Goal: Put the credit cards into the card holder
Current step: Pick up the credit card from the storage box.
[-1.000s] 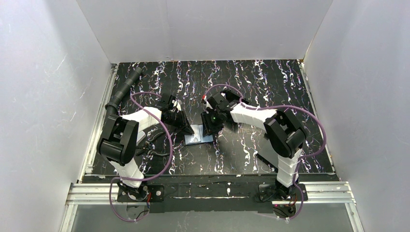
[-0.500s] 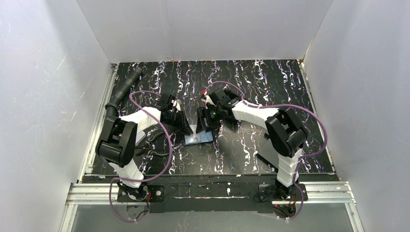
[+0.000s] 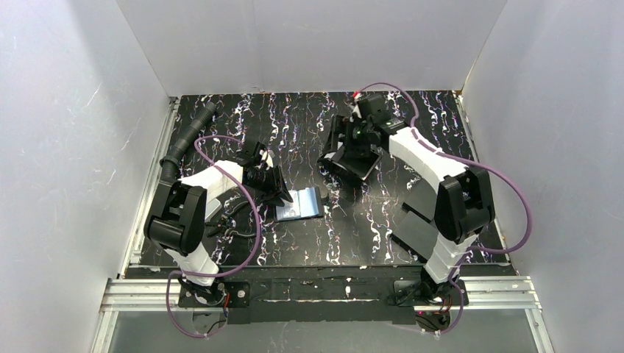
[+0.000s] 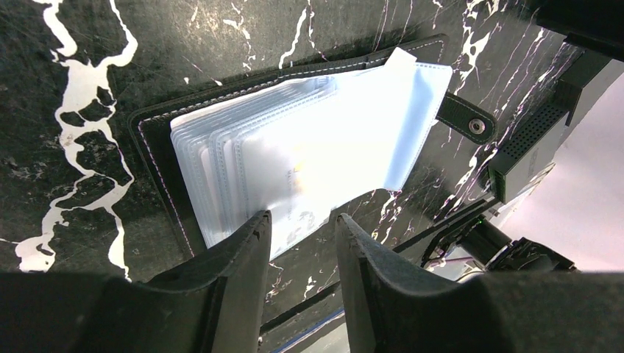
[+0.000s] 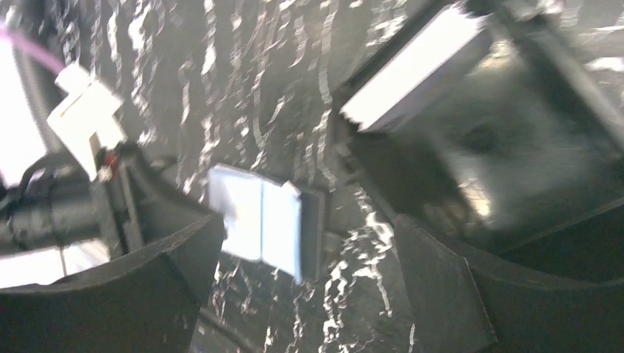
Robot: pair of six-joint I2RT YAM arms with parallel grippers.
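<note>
Left tool (image 4: 302, 220): released, fingers partly apart, nothing clamped, tips low over the far left corner of the card holder (image 4: 294, 140). The holder lay open flat on the table (image 3: 353, 235), mid-table just right of the left tool, with a fan of clear sleeves facing up. Its snap tab (image 4: 471, 125) stuck out at the side, no brand on it. A faint yellowish mark showed through the sleeves, too blurred to read.

Right tool (image 5: 307, 228): released, fingers wide apart, empty, hanging over a black tray (image 3: 344, 168) farther back on the table, well apart from the holder. That wrist view was blurred.

Flat black slabs (image 3: 419, 220) lay near the right arm's base. The table was black with white marble-like veins. A black ribbed hose (image 3: 188, 136) ran along the left edge and an aluminium rail (image 3: 140, 292) along the near edge. Plain white walls (image 3: 331, 44) closed three sides.
</note>
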